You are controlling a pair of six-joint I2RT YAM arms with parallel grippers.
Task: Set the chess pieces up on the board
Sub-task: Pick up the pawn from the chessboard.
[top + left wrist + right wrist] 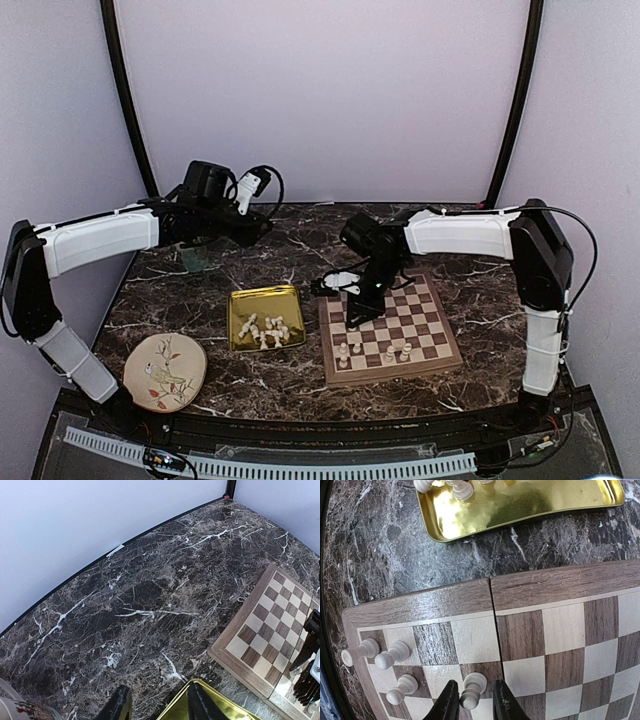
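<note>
The wooden chessboard (400, 330) lies right of centre. A few cream chess pieces (356, 347) stand near its near edge; several more lie in the gold tray (262, 300). My right gripper (355, 310) hangs low over the board's left side. In the right wrist view its jaws (475, 684) are open and straddle one upright pawn (472, 690), with a gap at the right finger. Three pawns (394, 655) stand to its left. My left gripper (262, 225) is open and empty above the marble behind the tray; its fingers (120, 705) hang over the tray's corner (220, 712).
A round cream plate with a bird drawing (165, 372) lies at the near left. A small greenish cup-like object (195, 258) stands under the left arm. The tray's loose pieces (462, 490) show beyond the board's frame (420, 602). The table is dark marble (150, 595).
</note>
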